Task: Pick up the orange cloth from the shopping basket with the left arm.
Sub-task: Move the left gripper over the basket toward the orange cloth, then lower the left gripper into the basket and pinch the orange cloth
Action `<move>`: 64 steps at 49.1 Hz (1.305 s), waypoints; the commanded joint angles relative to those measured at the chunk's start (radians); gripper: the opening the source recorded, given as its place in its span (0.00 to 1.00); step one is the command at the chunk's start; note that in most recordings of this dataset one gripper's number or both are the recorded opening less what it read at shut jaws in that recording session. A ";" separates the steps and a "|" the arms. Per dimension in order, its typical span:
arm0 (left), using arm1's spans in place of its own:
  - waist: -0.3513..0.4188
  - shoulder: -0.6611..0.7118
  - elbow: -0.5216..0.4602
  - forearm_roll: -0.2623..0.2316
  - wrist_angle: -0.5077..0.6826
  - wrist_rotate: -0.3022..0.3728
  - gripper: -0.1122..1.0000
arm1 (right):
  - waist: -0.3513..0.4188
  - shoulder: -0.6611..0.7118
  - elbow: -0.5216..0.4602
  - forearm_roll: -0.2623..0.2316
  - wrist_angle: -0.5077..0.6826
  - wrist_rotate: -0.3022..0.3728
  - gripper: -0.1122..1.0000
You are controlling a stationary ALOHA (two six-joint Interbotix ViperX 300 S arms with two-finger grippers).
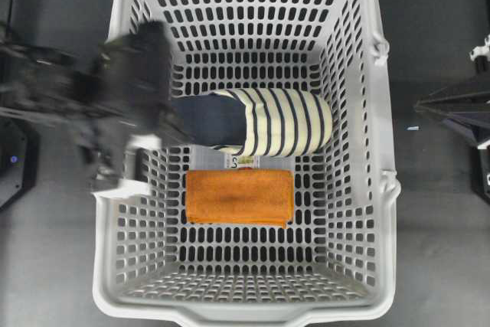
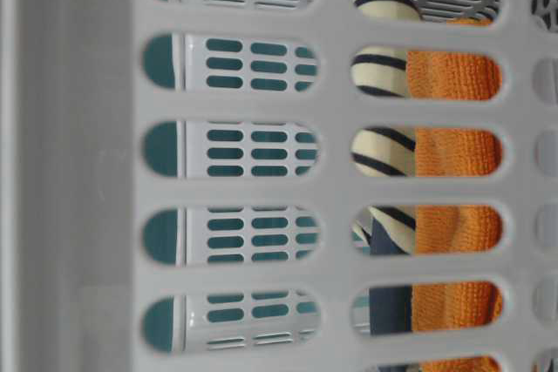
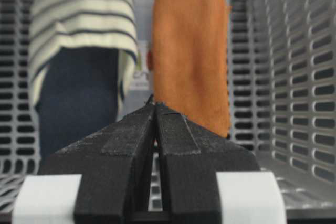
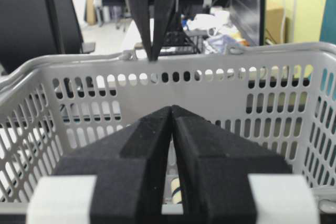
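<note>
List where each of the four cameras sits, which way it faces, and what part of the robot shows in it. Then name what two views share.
Overhead exterior: above, looking straight down into the shopping basket; blurred left arm over its left wall, right arm at the edge.
Table-level exterior: pressed against the basket wall, looking through slots; no robot.
Left wrist-mounted: above the basket, facing the orange cloth and striped slipper; left gripper shut.
Right wrist-mounted: outside, facing the basket; right gripper shut.
Shared: overhead and left wrist both show cloth beside slipper.
</note>
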 commanded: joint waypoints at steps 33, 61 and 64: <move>-0.055 0.337 -0.161 0.003 0.018 -0.032 0.48 | -0.002 0.002 0.008 0.006 -0.005 0.011 0.10; -0.063 0.411 -0.025 0.002 -0.129 -0.124 0.91 | -0.002 0.002 0.014 0.006 -0.005 0.011 0.10; -0.064 0.419 -0.011 0.002 -0.135 -0.124 0.91 | -0.002 0.002 0.014 0.006 -0.005 0.011 0.10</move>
